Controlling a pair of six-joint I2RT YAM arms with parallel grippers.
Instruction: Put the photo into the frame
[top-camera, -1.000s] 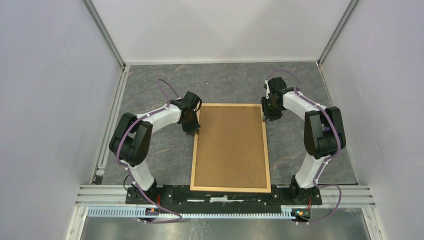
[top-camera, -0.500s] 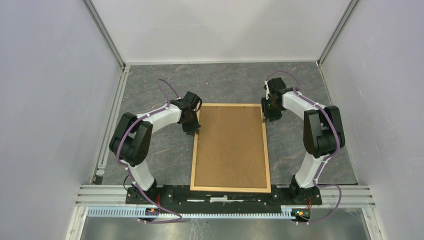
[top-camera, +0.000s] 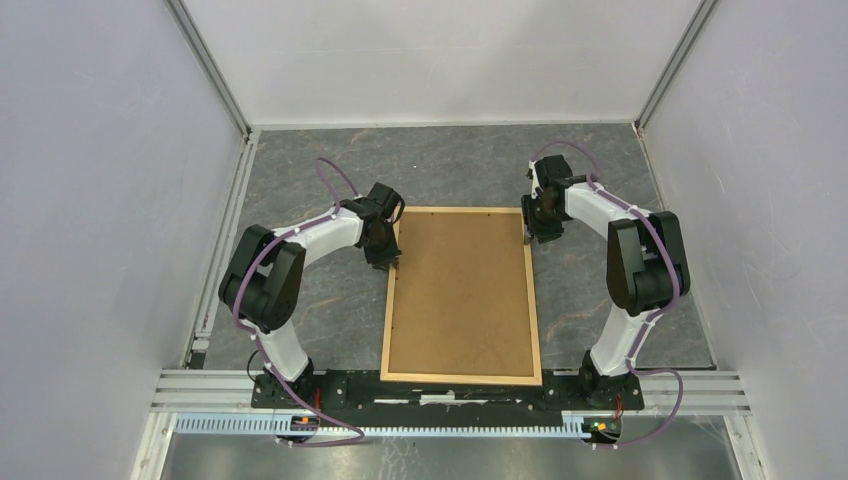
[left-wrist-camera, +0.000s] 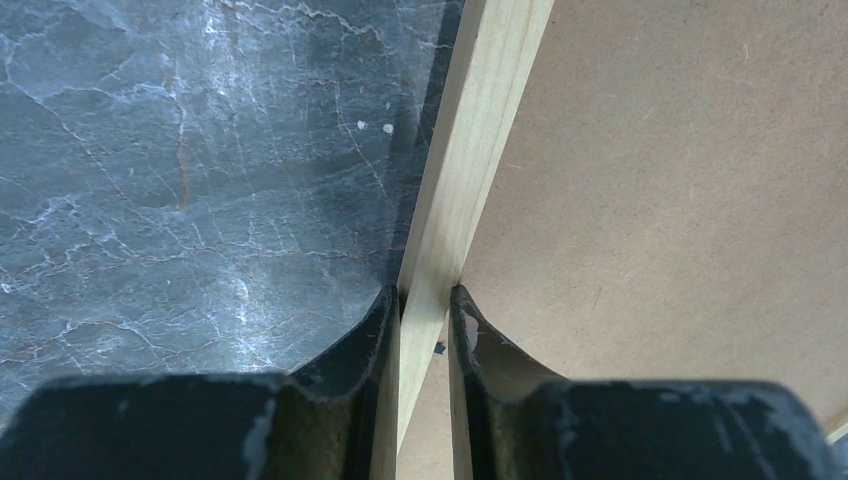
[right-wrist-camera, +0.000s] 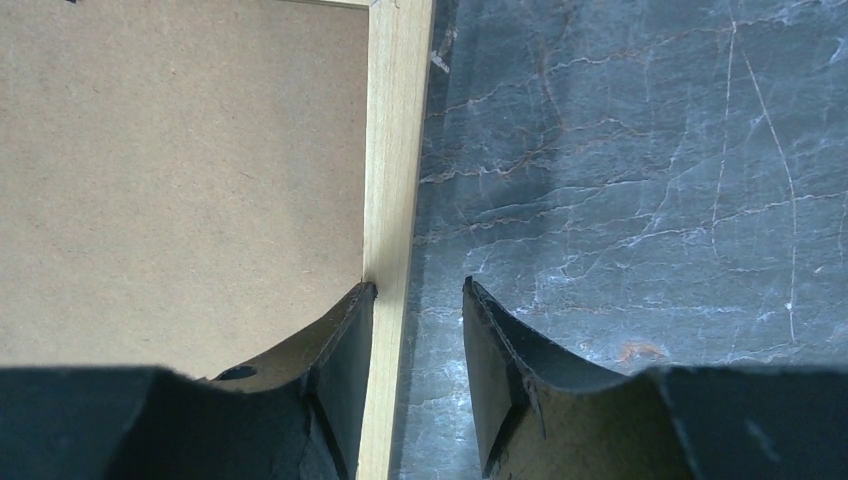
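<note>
- Left pincer (left-wrist-camera: 425, 295): pressed onto the left strip of the frame (left-wrist-camera: 480, 120), one finger on each face of the wood, no gap showing. We read this as a firm pinch.
- Right pincer (right-wrist-camera: 418, 288): spread, straddling the right strip near its far corner. The inner finger (right-wrist-camera: 345, 340) touches the wood. The outer finger (right-wrist-camera: 490, 340) stands apart from it, with bare table showing between. It is not gripping.
- Just inside both pincers: a plain brown board (top-camera: 462, 290) fills the whole opening of the frame and sits lower than the strips, as far as we can tell.
- Just outside both pincers: dark marbled table (top-camera: 440, 165), nothing else lying on it in view.
- The frame lies flat between the two arms, its long sides running away from the bases and its near short side close to the base rail.
- Photo: not visible in any view. It may lie under the brown board, or not be there at all. We cannot tell.
- Progress, our judgement: the frame looks closed from the back, so the loading may be done. With the print hidden we cannot confirm it.
- Left to do, probably: close the right pincer on its strip, then lift or turn the frame with both arms to show the front.
</note>
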